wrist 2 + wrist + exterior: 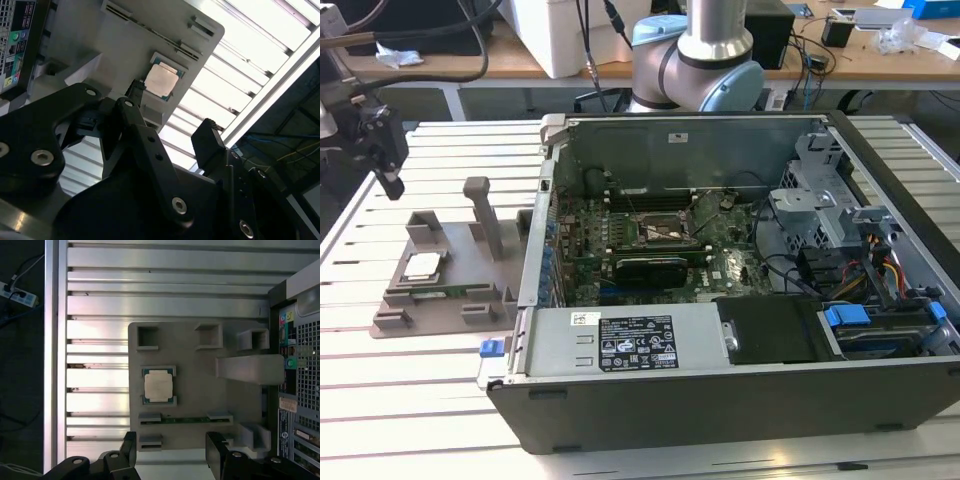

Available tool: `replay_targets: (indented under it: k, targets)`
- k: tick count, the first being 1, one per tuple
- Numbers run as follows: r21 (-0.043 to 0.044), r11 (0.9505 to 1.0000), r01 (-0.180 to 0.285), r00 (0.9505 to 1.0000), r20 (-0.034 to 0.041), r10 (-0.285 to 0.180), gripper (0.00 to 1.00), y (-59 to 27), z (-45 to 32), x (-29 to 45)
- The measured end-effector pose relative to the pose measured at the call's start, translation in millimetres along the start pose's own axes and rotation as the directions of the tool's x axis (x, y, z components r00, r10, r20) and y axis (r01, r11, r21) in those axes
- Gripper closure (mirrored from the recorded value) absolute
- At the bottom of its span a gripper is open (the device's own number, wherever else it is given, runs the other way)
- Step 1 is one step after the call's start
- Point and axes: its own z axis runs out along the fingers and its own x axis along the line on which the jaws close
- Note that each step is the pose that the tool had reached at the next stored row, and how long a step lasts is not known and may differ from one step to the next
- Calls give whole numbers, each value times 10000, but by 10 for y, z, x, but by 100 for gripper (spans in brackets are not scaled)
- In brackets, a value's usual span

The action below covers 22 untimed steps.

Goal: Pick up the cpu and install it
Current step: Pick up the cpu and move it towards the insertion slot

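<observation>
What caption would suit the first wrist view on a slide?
Open pincer facing the grey tray, where the cpu rests in its square recess, beside the computer case.

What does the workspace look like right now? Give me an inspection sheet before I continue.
Surface: slatted metal table, carrying the tray and the case.
Job's things: the cpu lies flat in a recess of the grey tray, metal top up. The open computer case stands beside the tray with its motherboard exposed.
Clutter: a thin green board sits in a tray slot.
Pincer: open, empty, above the tray, clear of the cpu.
Cables: coloured wires inside the case; a power strip beyond the table edge.
Surroundings: a workbench behind, with boxes and leads.
</observation>
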Motion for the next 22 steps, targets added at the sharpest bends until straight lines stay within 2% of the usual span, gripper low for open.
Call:
replay_targets:
  k: [22]
  targets:
    - [0,10000,0,10000,0,0,34,0,141,4]
